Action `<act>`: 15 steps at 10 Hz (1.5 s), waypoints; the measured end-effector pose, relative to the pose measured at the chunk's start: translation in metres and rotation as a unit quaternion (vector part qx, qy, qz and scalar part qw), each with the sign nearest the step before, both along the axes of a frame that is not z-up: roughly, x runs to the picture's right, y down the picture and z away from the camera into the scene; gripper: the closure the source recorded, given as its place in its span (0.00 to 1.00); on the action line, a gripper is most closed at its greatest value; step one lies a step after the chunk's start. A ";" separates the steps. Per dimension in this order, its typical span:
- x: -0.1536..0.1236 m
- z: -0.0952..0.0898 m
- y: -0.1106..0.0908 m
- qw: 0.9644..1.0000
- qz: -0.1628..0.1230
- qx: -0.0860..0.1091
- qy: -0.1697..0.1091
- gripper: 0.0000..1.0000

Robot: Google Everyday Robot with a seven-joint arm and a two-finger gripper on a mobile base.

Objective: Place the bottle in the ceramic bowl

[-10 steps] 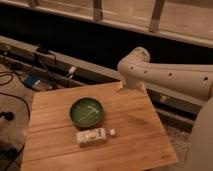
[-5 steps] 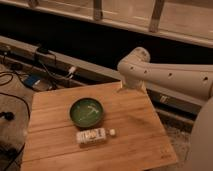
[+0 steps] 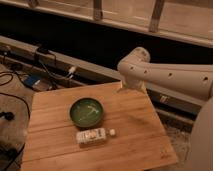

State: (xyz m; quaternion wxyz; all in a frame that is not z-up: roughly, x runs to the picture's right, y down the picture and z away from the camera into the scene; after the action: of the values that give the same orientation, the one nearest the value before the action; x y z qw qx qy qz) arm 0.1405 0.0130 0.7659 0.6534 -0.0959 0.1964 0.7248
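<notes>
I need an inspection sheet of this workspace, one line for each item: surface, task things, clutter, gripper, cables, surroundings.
Surface: wooden table, plank top.
Job's things: ceramic bowl upright near the table's middle, pale streaks inside, no bottle in it; bottle lying on its side just in front of the bowl, white cap end toward the right.
Clutter: nothing seen on the table.
Gripper: gripper at the end of the white arm, over the table's far right edge, apart from both bowl and bottle.
Cables: dark cables and a blue object on the floor left of the table.
Surroundings: dark wall behind, pale ledge above it.
</notes>
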 end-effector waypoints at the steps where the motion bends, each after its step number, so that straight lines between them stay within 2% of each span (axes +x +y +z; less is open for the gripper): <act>1: 0.000 0.000 0.000 1.000 0.000 0.000 0.000 0.20; 9: 0.000 0.000 0.000 1.000 0.003 0.001 0.002 0.20; 11: 0.006 -0.004 -0.002 0.999 0.033 0.019 0.015 0.20; 12: 0.015 -0.007 0.001 0.996 0.081 0.034 0.033 0.20; 14: 0.016 -0.007 0.002 0.985 0.157 0.045 0.062 0.20; 15: 0.011 -0.006 0.002 0.981 0.174 0.046 0.066 0.20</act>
State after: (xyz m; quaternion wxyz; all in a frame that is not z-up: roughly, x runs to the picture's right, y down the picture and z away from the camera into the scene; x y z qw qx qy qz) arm 0.1516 0.0149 0.7599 0.5069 -0.0499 0.1859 0.8402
